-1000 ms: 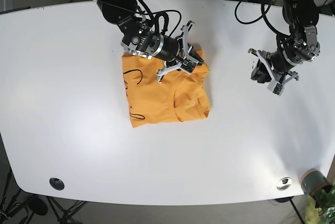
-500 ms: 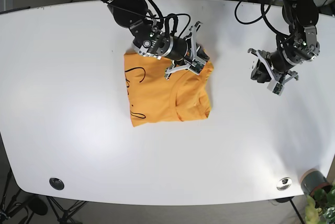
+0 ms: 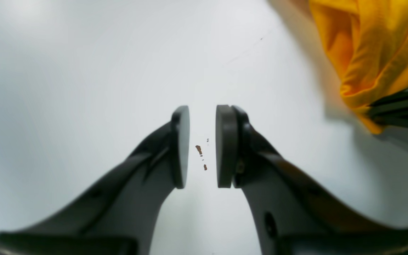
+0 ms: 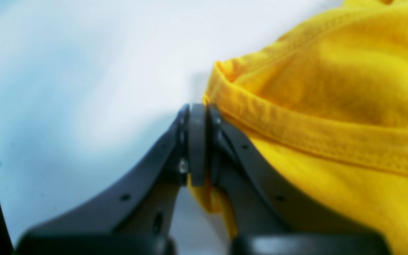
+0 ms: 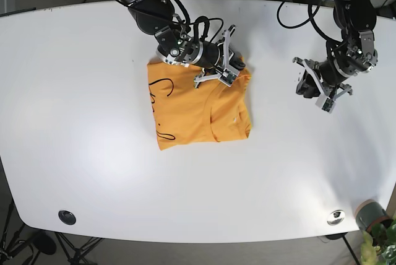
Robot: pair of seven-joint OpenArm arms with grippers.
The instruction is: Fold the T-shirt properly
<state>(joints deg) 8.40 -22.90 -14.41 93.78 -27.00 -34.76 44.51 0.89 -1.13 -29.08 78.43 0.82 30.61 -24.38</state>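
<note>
— Where's the shirt [image 5: 198, 110]?

— On the white tabletop [image 5: 93, 153], a bit left of centre in the base view, folded into a rough orange rectangle with a black scribble along its left side. The collar curve shows on top, toward the right half.

— And the right gripper [image 4: 197, 141]?

— At the shirt's upper right corner. In its wrist view the pads are pressed together with a bit of yellow fabric caught between them, just by a stitched hem; more cloth bunches below the fingers.

— The left gripper [image 3: 202, 145]?

— Well apart from the shirt, out over the bare tabletop on the right of the base view. Its pads stand slightly parted with nothing between them; a few small brown specks on the surface show through the gap. The shirt's edge sits in the upper right corner of that wrist view.

— Anything else around?

— A small potted plant [image 5: 374, 221] at the tabletop's lower right edge.
</note>
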